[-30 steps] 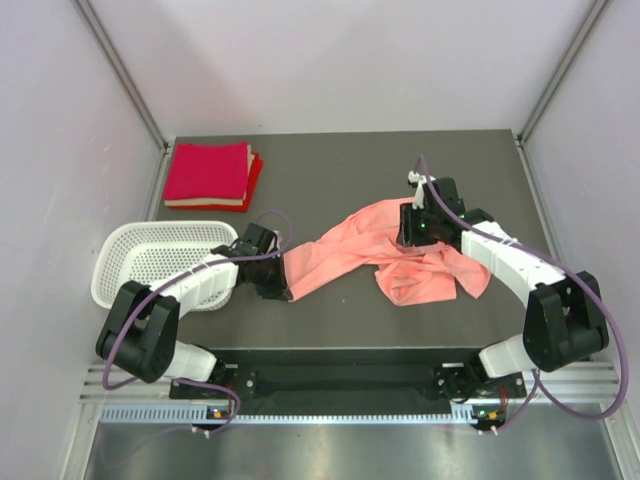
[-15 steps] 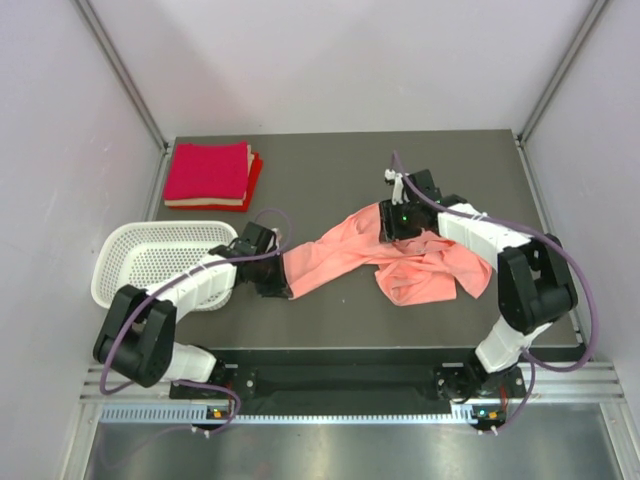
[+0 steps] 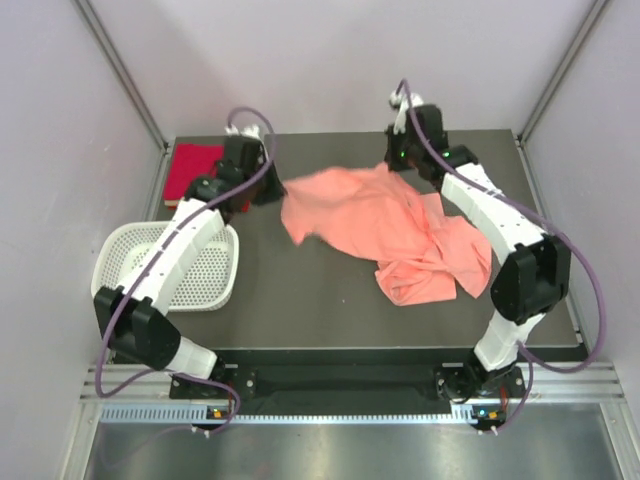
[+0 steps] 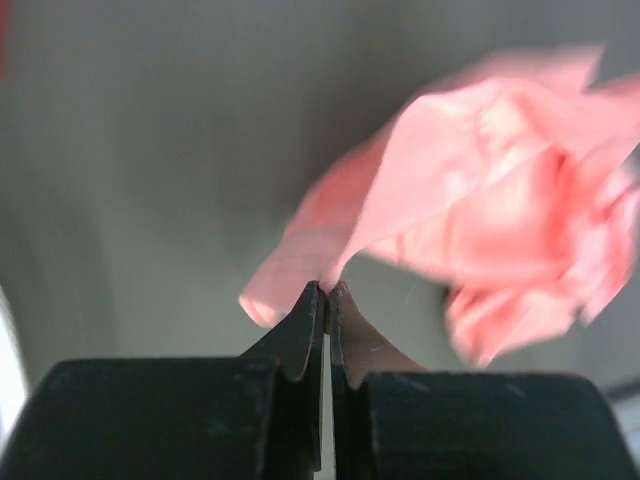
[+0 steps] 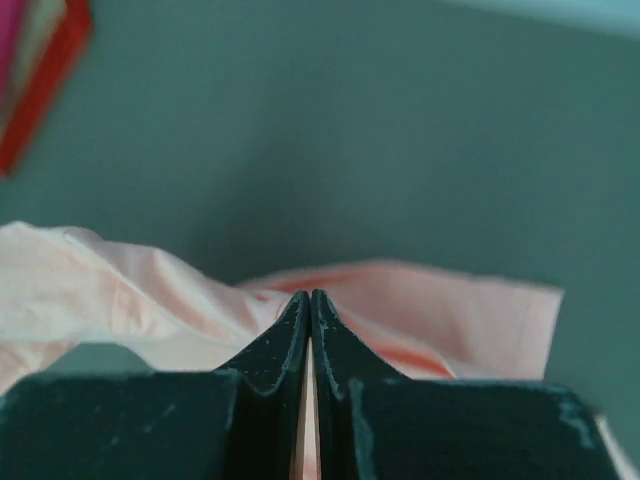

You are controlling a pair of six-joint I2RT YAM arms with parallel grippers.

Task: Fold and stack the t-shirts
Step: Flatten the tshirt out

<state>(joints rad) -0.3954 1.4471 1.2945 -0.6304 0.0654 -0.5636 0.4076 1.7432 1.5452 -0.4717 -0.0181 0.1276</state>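
Grey tabletop (image 3: 330, 310) carries a salmon-pink t-shirt (image 3: 390, 225), half spread to the right of the white basket (image 3: 222, 270), with left gripper (image 4: 325, 291) and right gripper (image 5: 308, 298) each clenched on its far edge. Spreading appears to be the step in hand; next, the bunched near part needs drawing flat before any fold.

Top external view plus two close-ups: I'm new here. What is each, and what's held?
The overhead picture looks down on two robot arms at a dark grey table. The close-ups come from a camera on each wrist, aimed along its black fingers. The left gripper and right gripper are each shut on the crumpled salmon-pink cloth t-shirt, holding it between them. Folded crimson t-shirts lie far left; a white perforated plastic basket sits nearer.
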